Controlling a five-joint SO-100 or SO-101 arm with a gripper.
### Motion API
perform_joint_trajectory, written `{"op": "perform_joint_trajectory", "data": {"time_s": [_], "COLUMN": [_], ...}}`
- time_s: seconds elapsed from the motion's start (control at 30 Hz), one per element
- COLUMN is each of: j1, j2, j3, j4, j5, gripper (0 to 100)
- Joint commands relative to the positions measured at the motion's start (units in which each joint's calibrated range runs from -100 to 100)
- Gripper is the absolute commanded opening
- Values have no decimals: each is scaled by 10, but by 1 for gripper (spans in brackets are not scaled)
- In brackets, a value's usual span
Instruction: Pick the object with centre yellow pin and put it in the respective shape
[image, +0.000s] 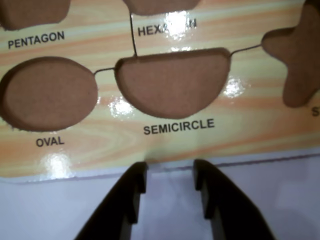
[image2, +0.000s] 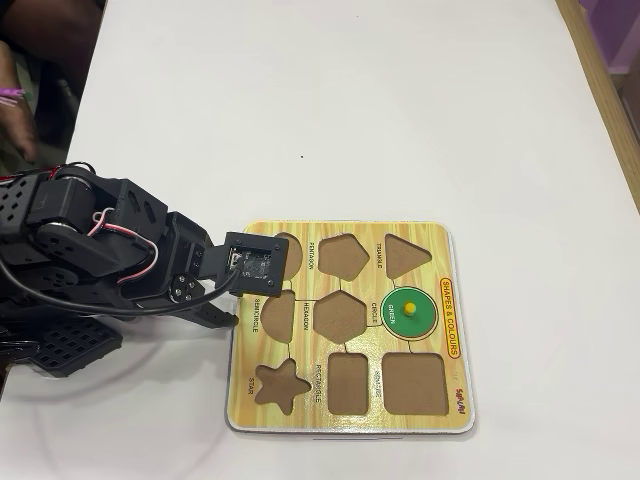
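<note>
We hover our black two-finger claw (image: 170, 172), parted and empty, at the yellow wood-grain shape board's (image2: 450, 400) edge, while the green wooden disc with yellow knob (image2: 411, 311) already sits in its round cut-out, so retreat seems next

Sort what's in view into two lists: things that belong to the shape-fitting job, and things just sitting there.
Belongs to the job:
- green disc with yellow knob, sitting in the round spot labelled CIRCLE
- shape board
- gripper, open, empty, at the board's edge

Just there:
- semicircle cut-out
- oval cut-out
- star cut-out
- white table
</note>
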Motion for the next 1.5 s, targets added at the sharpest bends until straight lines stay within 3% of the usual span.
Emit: {"op": "perform_joint_trajectory", "data": {"time_s": [0.0, 0.23, 0.33, 1.47], "j1": [3, 3, 3, 2], "j2": [4, 4, 4, 6], "j3": [4, 4, 4, 4], "j4": [6, 6, 6, 6], "j5": [2, 2, 2, 1], "gripper": [12, 11, 1, 1]}}
